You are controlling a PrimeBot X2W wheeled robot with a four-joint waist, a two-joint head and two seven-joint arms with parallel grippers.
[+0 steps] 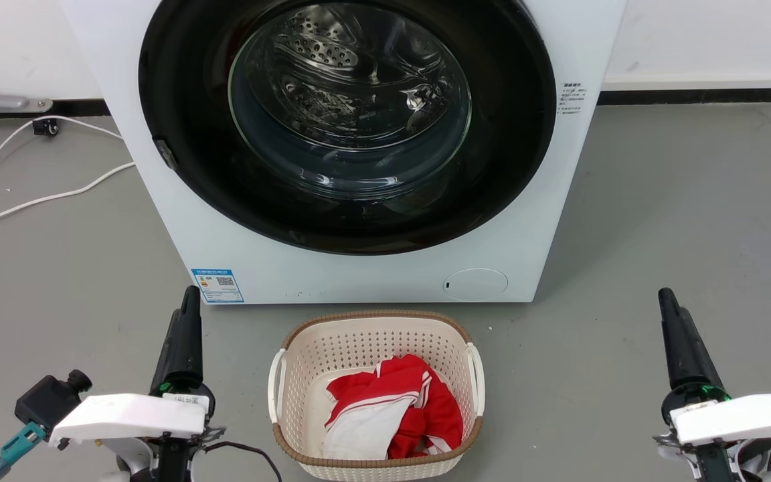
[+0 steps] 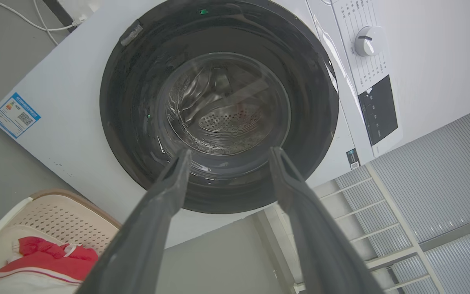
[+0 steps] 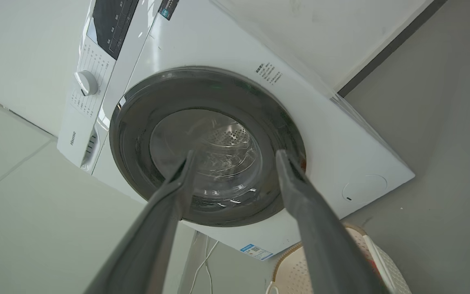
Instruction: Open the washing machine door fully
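head view / washing machine (image 1: 359,274): white front-loader on the grey floor, back to the wall, top centre of view.
head view / washing machine door (image 1: 347,114): shut, black ring flush on the machine front, steel drum visible through the glass bowl.
head view / tab (image 1: 165,152): small grey piece on the door's left rim, maybe the catch, too small to tell.
head view / sticker (image 1: 218,286): blue, lower left corner of the machine front.
head view / filter cover (image 1: 475,284): round, white, lower right of the front.
head view / basket (image 1: 372,335): cream, perforated, on the floor just in front of the machine, between the two grippers; red and white cloth (image 1: 399,408) lies inside.
head view / cable (image 1: 57,195): white, loose on the floor left of the machine.
head view / left gripper (image 1: 191,298): lower left, tips near the sticker corner, holding nothing; seen edge-on, gap unreadable here.
head view / right gripper (image 1: 666,298): lower right, over bare floor right of the machine, well apart from the door, holding nothing.
left wrist view / fingers (image 2: 169,192): apart, nothing between them; door shut behind the tips, not in contact.
left wrist view / knob (image 2: 365,41): white dial on the top strip, beside the dark control panel (image 2: 377,110).
left wrist view / basket: lower left corner, red cloth in it.
right wrist view / fingers (image 3: 300,192): apart, nothing between them; door sits behind the tips, closed against the white front.
right wrist view / knob and control panel: upper left, above the door.
right wrist view / filter cover: right of the door, near the machine's lower corner.
right wrist view / basket: rim at the bottom edge, under the right finger.
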